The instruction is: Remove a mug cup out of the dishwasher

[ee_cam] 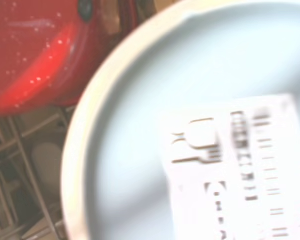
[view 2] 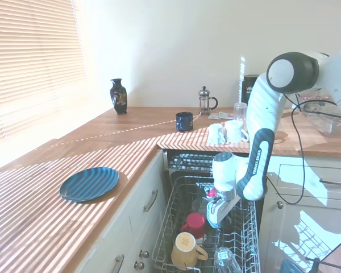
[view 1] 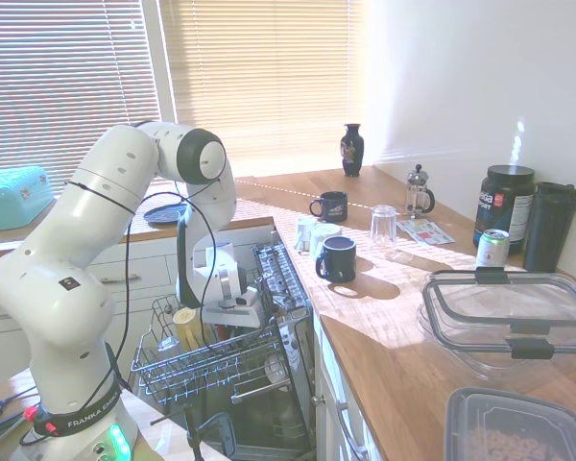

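Note:
The dishwasher (view 1: 286, 279) stands open under the counter with its grey wire rack (view 2: 176, 196) pulled out. My gripper (view 2: 215, 212) (view 1: 234, 320) reaches down into the rack, right beside a red cup (view 2: 194, 224) (ee_cam: 35, 50), with a yellow cup (view 2: 184, 250) nearer the rack's front. A round pale-blue underside with a cream rim and a printed sticker (ee_cam: 190, 150) fills the wrist view, just below the gripper. No dark mug cup shows in the rack, and I cannot tell if the pale underside belongs to one.
On the counter stand two navy mugs (view 1: 338, 259) (view 1: 329, 206), white cups (view 1: 317, 235), a glass (view 1: 383, 224), a French press (view 1: 419, 190) and a vase (view 1: 352, 149). A blue plate (view 2: 90, 183) lies left of the dishwasher. Plastic containers (view 1: 509, 317) sit near the counter's front.

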Controlling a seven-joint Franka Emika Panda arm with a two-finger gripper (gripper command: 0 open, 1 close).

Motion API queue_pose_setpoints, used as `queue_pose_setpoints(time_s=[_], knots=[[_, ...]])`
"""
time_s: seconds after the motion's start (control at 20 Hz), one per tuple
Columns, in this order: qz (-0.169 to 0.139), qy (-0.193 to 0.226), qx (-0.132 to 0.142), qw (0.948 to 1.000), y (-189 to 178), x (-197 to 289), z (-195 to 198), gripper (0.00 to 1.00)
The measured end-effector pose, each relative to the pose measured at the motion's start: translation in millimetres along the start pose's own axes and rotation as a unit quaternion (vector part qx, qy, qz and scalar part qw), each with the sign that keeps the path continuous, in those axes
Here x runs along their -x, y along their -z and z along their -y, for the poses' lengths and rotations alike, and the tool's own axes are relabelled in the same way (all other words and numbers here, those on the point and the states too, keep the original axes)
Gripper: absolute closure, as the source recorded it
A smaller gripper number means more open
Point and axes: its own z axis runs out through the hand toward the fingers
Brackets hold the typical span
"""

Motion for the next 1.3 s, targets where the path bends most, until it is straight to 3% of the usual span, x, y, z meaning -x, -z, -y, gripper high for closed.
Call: queue_pose_setpoints(time_s=[0.35,0.9,1.3], knots=[[0.001,0.011,-0.002,0.9999,15,12,7,1.0],[-0.036,0.016,-0.002,0.9992,98,36,-9,1.0],[-0.05,0.024,-0.016,0.9983,168,39,6,1.0]])
